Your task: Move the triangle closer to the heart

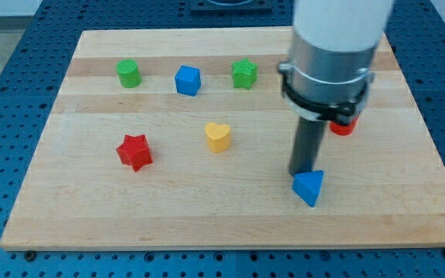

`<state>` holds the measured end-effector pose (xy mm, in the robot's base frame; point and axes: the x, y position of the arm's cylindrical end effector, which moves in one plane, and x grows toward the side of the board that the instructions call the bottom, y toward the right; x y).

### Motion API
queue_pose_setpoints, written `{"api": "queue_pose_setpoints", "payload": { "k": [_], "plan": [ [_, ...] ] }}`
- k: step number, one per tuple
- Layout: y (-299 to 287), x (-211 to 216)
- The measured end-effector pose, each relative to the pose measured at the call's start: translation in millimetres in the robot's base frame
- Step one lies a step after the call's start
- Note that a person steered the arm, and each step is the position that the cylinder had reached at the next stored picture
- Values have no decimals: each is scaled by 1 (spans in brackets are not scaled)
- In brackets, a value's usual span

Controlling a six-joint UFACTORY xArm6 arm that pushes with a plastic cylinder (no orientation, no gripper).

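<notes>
A blue triangle block point(309, 187) lies on the wooden board toward the view's lower right. A yellow heart block point(218, 136) sits near the board's middle, up and to the left of the triangle. My tip point(300, 171) is at the triangle's upper left edge, touching it or very nearly so. The rod rises from there into the arm's wide grey and white body, which hides part of the board behind it.
A red star point(134, 151) lies left of the heart. Along the top stand a green cylinder point(129, 73), a blue cube point(188, 80) and a green ridged block point(244, 73). A red block point(344, 126) peeks out beside the arm. The wooden board point(207, 208) ends at a blue perforated table.
</notes>
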<state>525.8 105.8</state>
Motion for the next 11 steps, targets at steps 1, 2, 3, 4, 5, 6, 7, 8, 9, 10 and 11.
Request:
{"api": "queue_pose_setpoints", "payload": {
  "k": [1,2,3,4,5,6,7,8,9,10,11],
  "plan": [
    [54,-2],
    [86,35],
    [60,73],
    [32,-4],
    [34,-90],
    [34,-65],
    [27,-9],
    [31,26],
    [42,47],
    [3,31],
    [22,-37]
  ]
}}
